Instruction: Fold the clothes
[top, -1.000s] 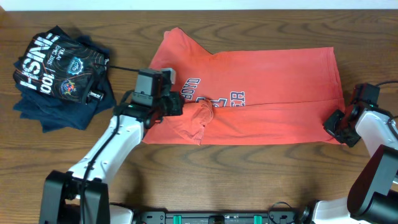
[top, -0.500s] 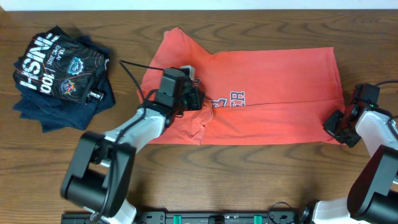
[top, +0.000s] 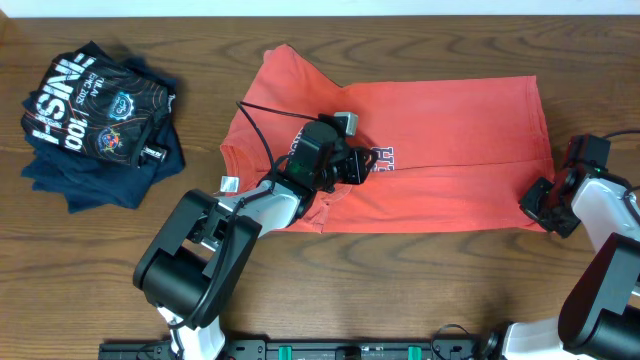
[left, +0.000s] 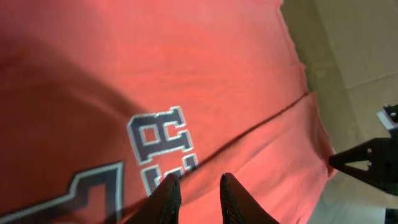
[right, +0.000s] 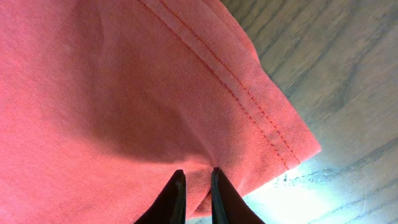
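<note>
The red-orange T-shirt (top: 450, 130) lies spread across the middle of the wooden table, its near part folded over onto its chest. My left gripper (top: 358, 166) sits over the dark-and-white chest print (top: 385, 157), part open and empty. In the left wrist view its fingertips (left: 197, 183) have red cloth (left: 186, 62) beyond them, just past the lettering (left: 158, 143). My right gripper (top: 537, 203) is at the shirt's bottom right corner, shut on the cloth near the stitched hem (right: 196, 174). A small white tag (top: 229, 184) shows at the left edge.
A pile of dark navy shirts with white lettering (top: 95, 120) lies at the far left. The left arm's black cable (top: 262, 108) loops over the shirt's left shoulder. Bare wood (top: 420, 280) runs along the front of the table.
My left gripper has travelled right across the shirt. The right gripper and its corner have stayed put.
</note>
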